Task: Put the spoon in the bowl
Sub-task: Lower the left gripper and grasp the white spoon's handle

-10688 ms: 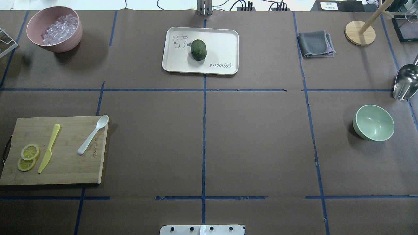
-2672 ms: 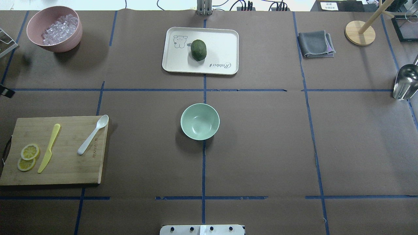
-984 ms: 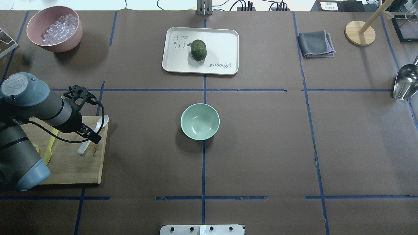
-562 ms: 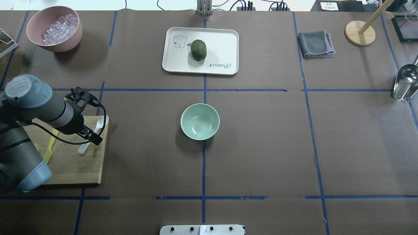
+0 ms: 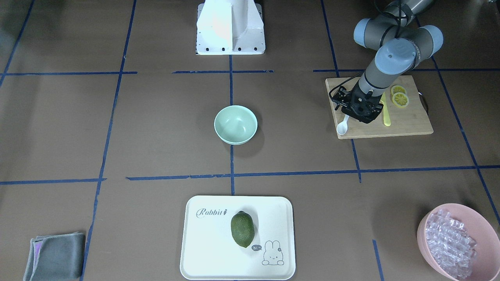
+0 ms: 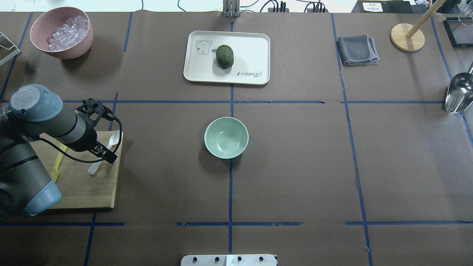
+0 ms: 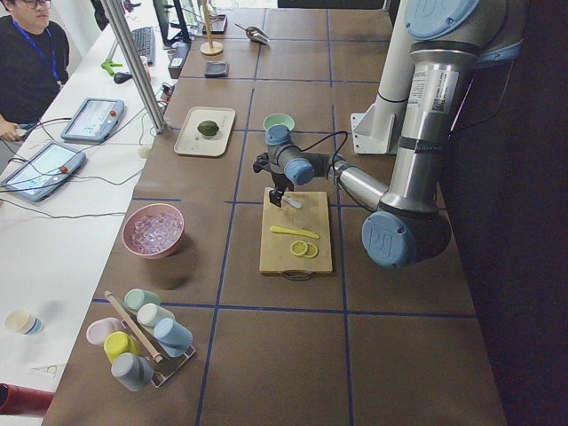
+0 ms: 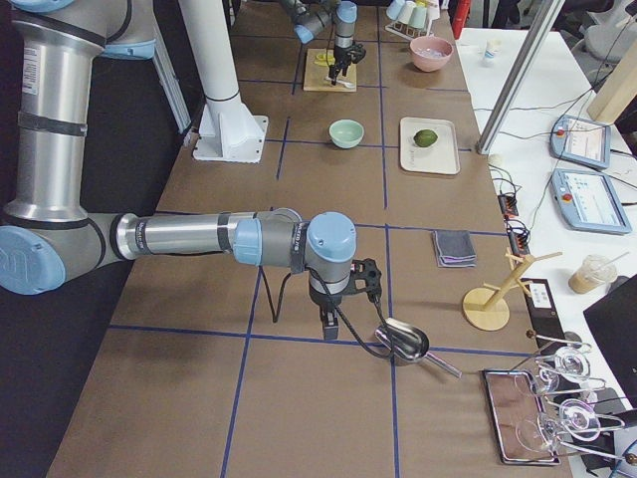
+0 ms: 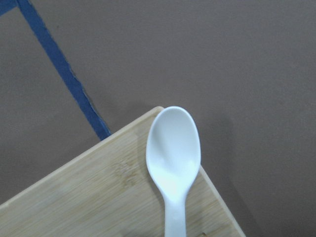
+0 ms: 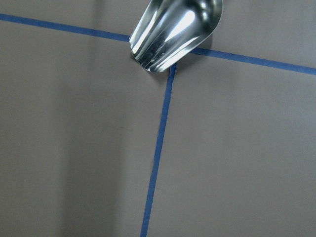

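Spoon (image 5: 342, 127) beneath left gripper (image 5: 356, 113)

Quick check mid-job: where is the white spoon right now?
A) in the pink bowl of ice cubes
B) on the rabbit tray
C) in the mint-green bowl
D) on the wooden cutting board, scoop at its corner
D: the white spoon lies on the wooden cutting board with its scoop at the board's corner, and the mint-green bowl is empty.
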